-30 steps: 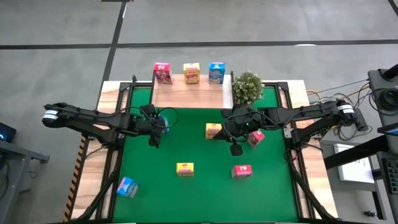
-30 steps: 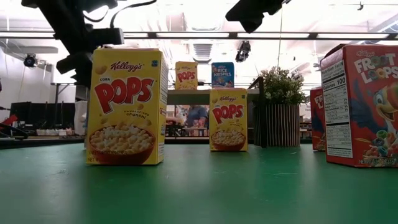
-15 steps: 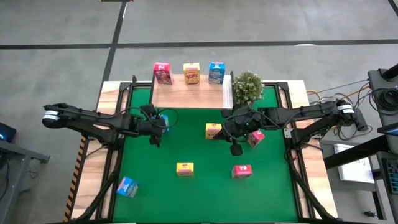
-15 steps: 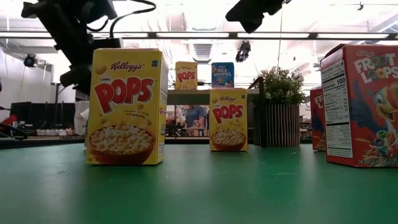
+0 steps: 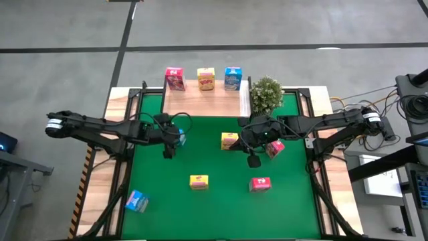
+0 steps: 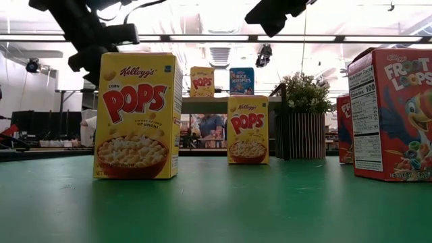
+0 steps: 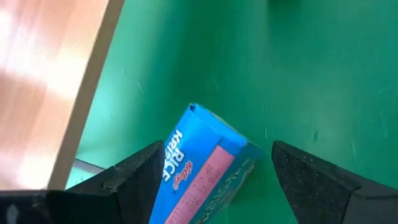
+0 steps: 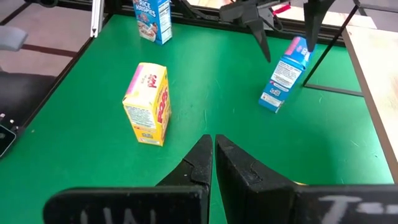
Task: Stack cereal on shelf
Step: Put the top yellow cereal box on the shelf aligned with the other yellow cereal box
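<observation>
Left end effector [image 7: 208,186] open, straddling tilted blue cereal box [image 7: 202,168] beside shelf [image 7: 50,81] edge.

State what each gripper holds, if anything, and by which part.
Nothing is clamped. The left gripper has open fingers straddling the tilted blue cereal box, with a gap at one side. The right gripper is shut and empty.

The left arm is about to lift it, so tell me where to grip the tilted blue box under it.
Take the blue box near its raised top end, across its narrower width, coming down from above. It leans tilted, and the left end effector has its open fingers on either side of that end, so probably only a squeeze is left.
</observation>
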`<state>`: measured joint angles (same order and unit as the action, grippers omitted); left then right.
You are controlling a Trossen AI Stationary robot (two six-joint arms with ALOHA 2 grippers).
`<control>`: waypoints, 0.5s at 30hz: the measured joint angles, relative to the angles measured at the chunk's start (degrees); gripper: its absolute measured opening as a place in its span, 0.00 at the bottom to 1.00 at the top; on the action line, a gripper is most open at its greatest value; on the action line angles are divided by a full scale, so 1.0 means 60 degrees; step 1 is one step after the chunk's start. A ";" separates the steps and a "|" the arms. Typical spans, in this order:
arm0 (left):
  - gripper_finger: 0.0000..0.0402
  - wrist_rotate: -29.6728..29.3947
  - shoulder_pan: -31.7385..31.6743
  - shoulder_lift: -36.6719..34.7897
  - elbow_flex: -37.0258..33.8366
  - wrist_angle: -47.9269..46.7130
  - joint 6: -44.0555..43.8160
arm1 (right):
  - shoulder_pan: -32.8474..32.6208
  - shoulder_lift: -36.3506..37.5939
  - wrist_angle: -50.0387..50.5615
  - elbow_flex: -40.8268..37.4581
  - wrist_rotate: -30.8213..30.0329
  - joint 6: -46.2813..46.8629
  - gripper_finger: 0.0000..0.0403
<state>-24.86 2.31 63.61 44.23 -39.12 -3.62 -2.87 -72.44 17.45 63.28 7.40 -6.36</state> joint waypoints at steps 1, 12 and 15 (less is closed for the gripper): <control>0.69 0.0000 0.0000 0.0000 0.0021 0.0002 0.0007 | 0.0000 0.0000 -0.0011 -0.0014 0.0000 0.0063 0.02; 0.69 0.0277 0.0000 -0.0047 0.0109 0.0059 0.0019 | 0.0004 0.0000 0.0024 -0.0283 -0.1741 0.1176 0.03; 0.69 0.0606 0.0038 -0.0055 0.0400 0.0109 -0.0092 | 0.0040 0.0000 0.0093 -0.0283 -0.1869 0.1405 0.09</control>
<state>-21.23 2.53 63.29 46.63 -38.47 -4.17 -2.63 -72.44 18.01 61.58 -3.82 2.07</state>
